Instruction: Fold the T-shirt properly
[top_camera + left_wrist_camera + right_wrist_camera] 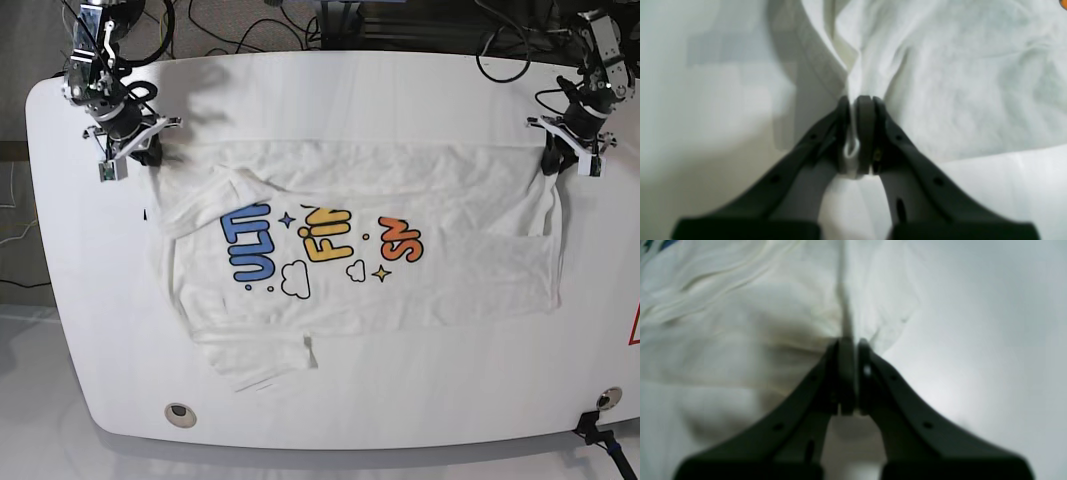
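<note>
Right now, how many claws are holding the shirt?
2. The left claw grips the T-shirt at its far right corner, the right claw at its far left corner.

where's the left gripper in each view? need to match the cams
Left wrist: left gripper at bottom centre, shut on a pinch of the T-shirt.
Right wrist: not in it; that one is the right gripper.
Base: upper right, at the shirt's far corner.
Shared landmark: the T-shirt's white cloth.

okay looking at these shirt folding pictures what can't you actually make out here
- T-shirt print, base view: a fold covers the letter tops, so the words are incomplete.
- Left gripper and right gripper, wrist views: blurred; which shirt part each pinches is unclear.
- Shirt's underside: hidden against the table.
</note>
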Available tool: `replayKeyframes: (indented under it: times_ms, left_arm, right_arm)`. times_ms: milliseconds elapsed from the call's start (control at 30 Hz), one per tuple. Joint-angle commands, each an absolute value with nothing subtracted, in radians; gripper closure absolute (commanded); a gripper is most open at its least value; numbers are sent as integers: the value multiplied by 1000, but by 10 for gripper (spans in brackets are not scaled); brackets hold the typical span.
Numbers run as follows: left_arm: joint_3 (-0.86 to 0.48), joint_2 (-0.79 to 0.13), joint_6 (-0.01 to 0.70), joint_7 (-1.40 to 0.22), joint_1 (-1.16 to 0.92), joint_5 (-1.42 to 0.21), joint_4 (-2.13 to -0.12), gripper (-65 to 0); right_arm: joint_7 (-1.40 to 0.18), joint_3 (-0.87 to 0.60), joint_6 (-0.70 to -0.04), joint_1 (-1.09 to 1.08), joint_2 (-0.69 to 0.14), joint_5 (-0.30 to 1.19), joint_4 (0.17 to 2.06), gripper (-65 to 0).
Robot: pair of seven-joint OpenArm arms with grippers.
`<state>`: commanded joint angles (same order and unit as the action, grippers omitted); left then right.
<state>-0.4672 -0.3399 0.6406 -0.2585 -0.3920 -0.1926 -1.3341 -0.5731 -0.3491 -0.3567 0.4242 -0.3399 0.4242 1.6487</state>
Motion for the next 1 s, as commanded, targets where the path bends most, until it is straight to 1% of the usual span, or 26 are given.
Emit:
replayKeyframes:
  times_ms: [167, 467, 567, 667, 1000]
  left_arm:
    - [-469, -340, 641, -259, -493, -193, -1419, 0]
    - [-469, -341, 641, -259, -638, -194, -1557, 0]
    - [-509, -341, 641, -262, -644, -194, -1560, 0]
    - [-553, -341, 642, -320, -638, -197, -1561, 0]
    - [-555, -363, 642, -332, -615, -197, -1569, 0]
  right_arm:
    - [-596, -389, -357, 526, -340, 424, 1721, 0]
    - [-598, -392, -357, 618, -338, 424, 1755, 0]
    - [-598, -392, -357, 628, -338, 424, 1753, 0]
    - [-598, -390, -357, 628, -338, 424, 1750, 0]
    - [-598, -387, -355, 621, -335, 426, 1748, 0]
